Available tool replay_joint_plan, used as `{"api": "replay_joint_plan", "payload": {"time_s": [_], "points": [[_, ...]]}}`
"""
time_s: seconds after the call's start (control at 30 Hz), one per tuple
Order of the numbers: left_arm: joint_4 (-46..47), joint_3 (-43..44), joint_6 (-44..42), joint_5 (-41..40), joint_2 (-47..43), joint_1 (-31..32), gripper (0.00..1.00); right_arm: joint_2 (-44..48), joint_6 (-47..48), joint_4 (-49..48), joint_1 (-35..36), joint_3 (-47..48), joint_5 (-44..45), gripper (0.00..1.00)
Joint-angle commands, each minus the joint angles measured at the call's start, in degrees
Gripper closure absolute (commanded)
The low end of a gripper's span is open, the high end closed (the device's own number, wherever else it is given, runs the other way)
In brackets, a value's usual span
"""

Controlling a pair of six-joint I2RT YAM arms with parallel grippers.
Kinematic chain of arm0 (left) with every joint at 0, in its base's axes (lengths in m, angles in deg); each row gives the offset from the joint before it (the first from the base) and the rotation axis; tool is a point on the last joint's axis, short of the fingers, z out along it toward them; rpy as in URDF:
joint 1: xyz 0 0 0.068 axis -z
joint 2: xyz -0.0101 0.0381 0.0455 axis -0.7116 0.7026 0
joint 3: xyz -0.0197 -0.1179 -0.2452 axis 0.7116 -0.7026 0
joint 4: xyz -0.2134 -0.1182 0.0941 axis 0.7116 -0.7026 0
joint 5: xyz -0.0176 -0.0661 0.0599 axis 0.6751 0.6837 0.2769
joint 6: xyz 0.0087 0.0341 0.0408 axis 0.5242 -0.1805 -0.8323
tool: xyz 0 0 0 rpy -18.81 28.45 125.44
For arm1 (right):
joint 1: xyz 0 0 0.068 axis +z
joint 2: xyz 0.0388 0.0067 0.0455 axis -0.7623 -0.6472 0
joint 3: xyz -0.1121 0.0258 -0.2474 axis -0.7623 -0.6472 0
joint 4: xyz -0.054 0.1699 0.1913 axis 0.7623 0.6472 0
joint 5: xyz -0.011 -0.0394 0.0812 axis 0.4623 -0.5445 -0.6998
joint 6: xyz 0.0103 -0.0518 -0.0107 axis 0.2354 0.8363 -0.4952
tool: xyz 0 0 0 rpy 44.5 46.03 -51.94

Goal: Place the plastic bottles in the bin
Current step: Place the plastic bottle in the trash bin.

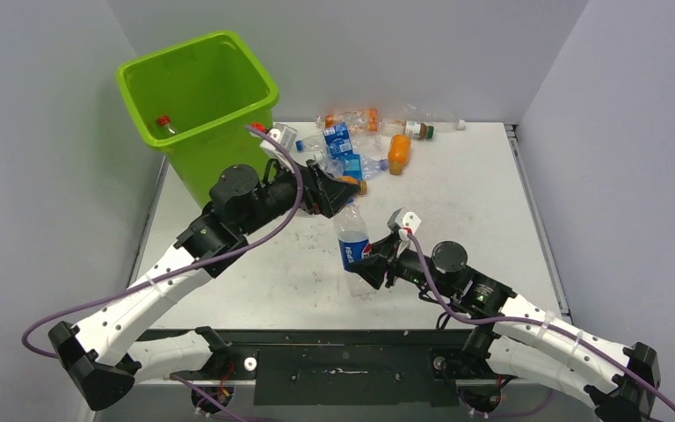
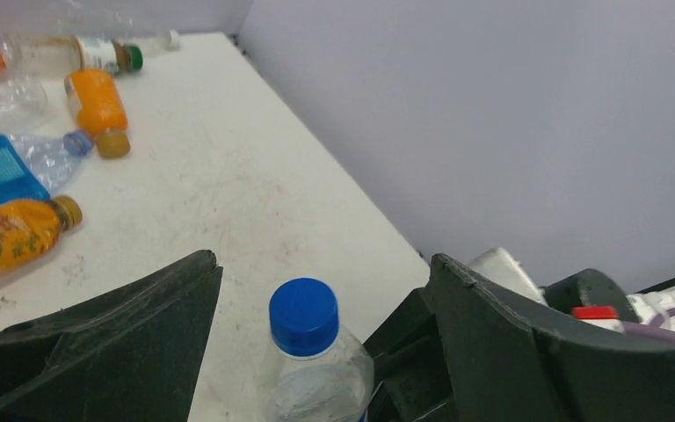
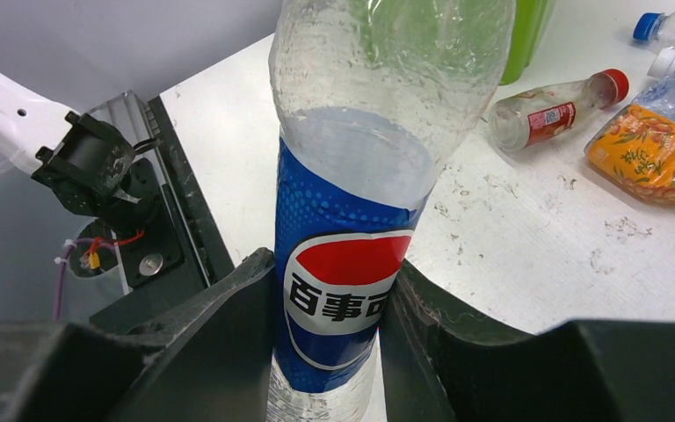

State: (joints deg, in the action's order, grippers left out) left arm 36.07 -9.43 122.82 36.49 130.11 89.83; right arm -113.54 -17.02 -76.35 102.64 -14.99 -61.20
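A clear Pepsi bottle (image 1: 352,242) with a blue cap (image 2: 303,315) is held upright above mid-table. My right gripper (image 3: 334,264) is shut on its blue label (image 3: 347,290), low on the body. My left gripper (image 2: 323,262) is open, its fingers (image 2: 123,338) wide apart on either side of the cap without touching it. The lime-green bin (image 1: 198,97) stands at the back left with a red-capped bottle (image 1: 165,123) inside. More plastic bottles (image 1: 360,141) lie in a pile at the back, among them an orange one (image 1: 398,152).
A red-labelled bottle (image 3: 554,110) lies near the bin's foot. An orange-labelled bottle (image 2: 13,236) and a blue-labelled one (image 2: 18,163) lie close behind the left gripper. Grey walls close in the table on three sides. A black rail (image 1: 352,356) runs along the near edge.
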Motion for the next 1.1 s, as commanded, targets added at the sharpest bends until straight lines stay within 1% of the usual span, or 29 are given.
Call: {"api": "replay_joint_plan", "payload": {"time_s": [0.0,0.07,0.23,0.4,0.47,0.53,0.67,0.7,0.73,0.8,0.83,0.87,0.9,0.97,1.0,1.03,1.07], "points": [[-6.98,3.76,-0.77,3.5,2.88,-0.23,0.14,0.81,1.28,-1.11,1.15,2.5,2.11,0.95],[-6.97,3.85,-0.74,4.15,3.57,-0.23,0.19,0.95,1.35,-0.89,1.42,2.67,2.46,0.95],[-6.29,3.61,-0.6,5.24,4.23,-0.26,0.36,1.27,1.41,-0.6,2.03,2.64,3.19,0.95],[-5.5,2.95,-0.54,6.57,4.78,-0.23,0.58,1.36,1.47,-0.56,2.49,2.69,3.88,0.95],[-5.3,2.71,-0.64,7.71,5.06,0.04,0.59,1.36,1.47,-0.57,2.62,2.72,4.16,0.95],[-5.48,2.82,-0.84,8.7,5.42,0.41,0.55,1.43,1.47,-0.61,2.88,2.73,4.48,0.95],[-6.12,2.78,-1.46,9.3,5.83,1.09,0.5,1.71,1.34,-0.75,3.27,2.85,5.01,0.94],[-6.15,2.73,-1.49,9.4,5.78,1.13,0.49,1.8,1.35,-0.79,3.42,2.88,5.07,0.94],[-6.09,2.59,-1.52,9.53,5.64,1.14,0.52,1.8,1.26,-0.71,3.52,2.87,5.15,0.94],[-5.9,2.44,-1.78,9.6,5.52,1.15,0.7,1.8,1.23,-0.55,3.69,2.95,5.31,0.93],[-5.87,2.46,-1.91,9.33,5.34,1.1,0.82,1.85,1.1,-0.41,3.76,3.03,5.45,0.92],[-5.85,2.5,-2.07,9.18,5.17,1.14,0.94,1.95,0.86,-0.18,3.78,3.15,5.69,0.84],[-5.91,2.48,-2.42,8.77,4.95,1.08,1.0,1.94,0.38,0.09,3.87,3.32,6.0,0.7],[-5.86,2.56,-2.99,7.02,4.02,0.93,1.0,2.11,-0.64,0.66,3.89,3.95,6.61,0.34],[-5.89,2.57,-3.37,5.77,3.42,0.64,1.0,2.26,-1.5,1.03,3.83,4.38,7.07,0.09],[-6.03,2.83,-3.95,4.41,2.67,0.2,1.0,2.52,-2.36,1.53,3.82,4.89,7.29,0.07],[-6.3,3.37,-4.54,2.81,1.75,-0.5,1.0,2.88,-3.25,1.91,3.86,5.48,7.28,0.1]]}}
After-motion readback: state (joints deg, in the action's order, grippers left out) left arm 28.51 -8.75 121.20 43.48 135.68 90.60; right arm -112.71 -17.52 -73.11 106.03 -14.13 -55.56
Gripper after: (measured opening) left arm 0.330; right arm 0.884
